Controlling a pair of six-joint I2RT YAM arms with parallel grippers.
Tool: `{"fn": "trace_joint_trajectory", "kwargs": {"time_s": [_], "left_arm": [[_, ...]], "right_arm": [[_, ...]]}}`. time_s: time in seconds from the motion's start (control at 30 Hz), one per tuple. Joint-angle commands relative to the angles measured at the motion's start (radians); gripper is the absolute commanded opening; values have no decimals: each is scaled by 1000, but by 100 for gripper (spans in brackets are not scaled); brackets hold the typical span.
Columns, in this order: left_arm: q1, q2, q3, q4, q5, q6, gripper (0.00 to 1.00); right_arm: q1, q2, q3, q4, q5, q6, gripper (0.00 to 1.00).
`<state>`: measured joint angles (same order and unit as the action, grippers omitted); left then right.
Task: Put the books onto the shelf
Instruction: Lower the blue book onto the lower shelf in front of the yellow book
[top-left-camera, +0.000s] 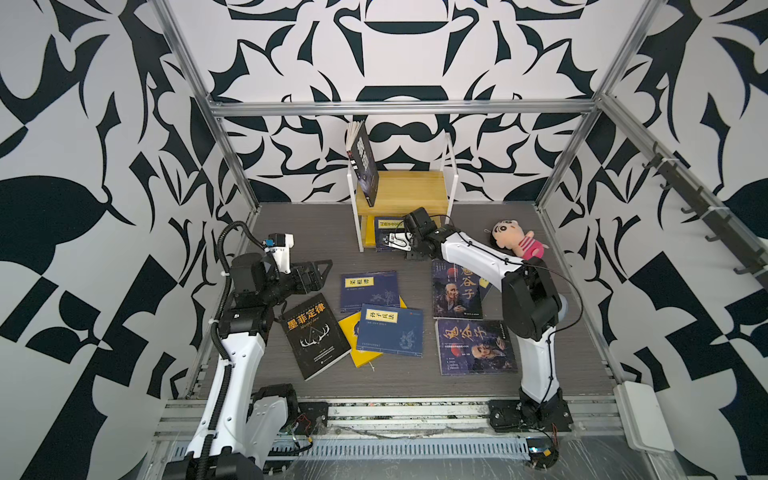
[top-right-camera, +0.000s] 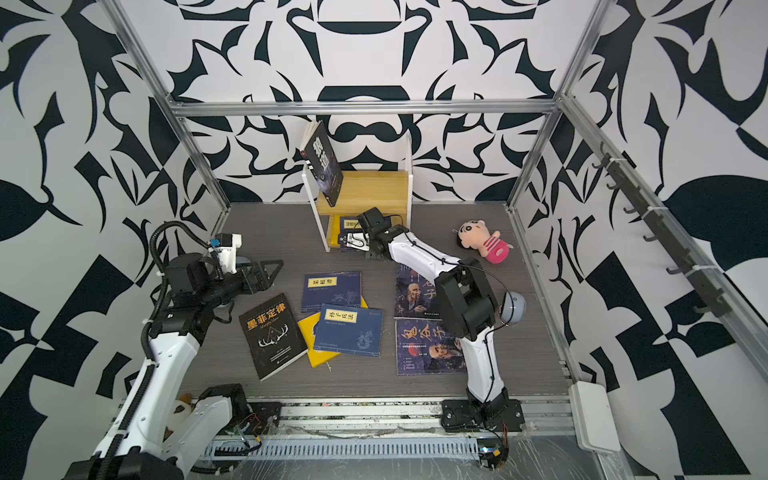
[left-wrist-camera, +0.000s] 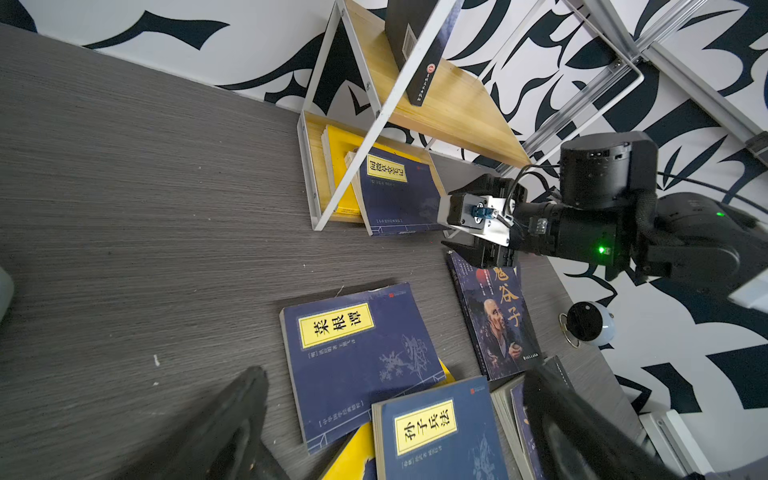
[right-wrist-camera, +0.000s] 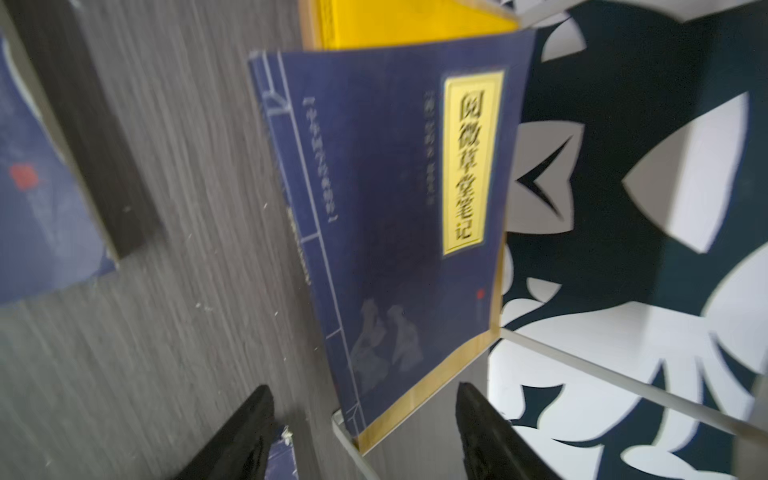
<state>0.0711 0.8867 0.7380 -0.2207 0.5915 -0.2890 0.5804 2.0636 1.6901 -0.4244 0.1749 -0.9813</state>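
The step in hand is judged to be the leaving of a navy book (right-wrist-camera: 386, 208) on the lower board (left-wrist-camera: 317, 141) of the shelf (top-left-camera: 409, 187). The right gripper (right-wrist-camera: 361, 388) is seen with its jaws apart, one on each side of the near end of this book and clear of it, so nothing is held. To do this well, the jaws should be kept wide and drawn straight back, slowly, so that neither the cover nor the white frame (left-wrist-camera: 374, 133) is caught; afterwards the book could be pushed deeper in. The book is laid cover up, partly on a yellow book (left-wrist-camera: 338, 166). Its long axis is set along the width of the shelf, the spine is turned to the front and is carried a little past the board's edge, and the head of the title label seems pointed to the shelf's left end. The left gripper (top-left-camera: 324, 275) is held wide open and empty over the table (top-left-camera: 311, 232), beside a black book with antlers (top-left-camera: 316, 334); several other books are seen lying flat there
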Motion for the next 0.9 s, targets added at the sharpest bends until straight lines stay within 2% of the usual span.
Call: {"fn": "trace_joint_trajectory", "kwargs": {"time_s": [0.0, 0.23, 0.43, 0.5, 0.6, 0.87], "left_arm": [[-8, 2, -2, -4, 8, 11, 100], [-11, 21, 21, -26, 1, 5, 99], [-11, 20, 24, -32, -7, 7, 99], [-11, 20, 23, -30, -7, 8, 100], [-11, 18, 23, -31, -10, 11, 99], [-13, 20, 32, -43, -14, 14, 99]], "right_arm": [[-23, -5, 82, -142, -143, -14, 72], [-30, 96, 209, -217, -165, -23, 73], [-33, 135, 252, -204, -185, -5, 72], [-33, 143, 255, -177, -180, 14, 69], [-33, 157, 259, -158, -175, 34, 58], [-32, 181, 269, -117, -168, 61, 49]]}}
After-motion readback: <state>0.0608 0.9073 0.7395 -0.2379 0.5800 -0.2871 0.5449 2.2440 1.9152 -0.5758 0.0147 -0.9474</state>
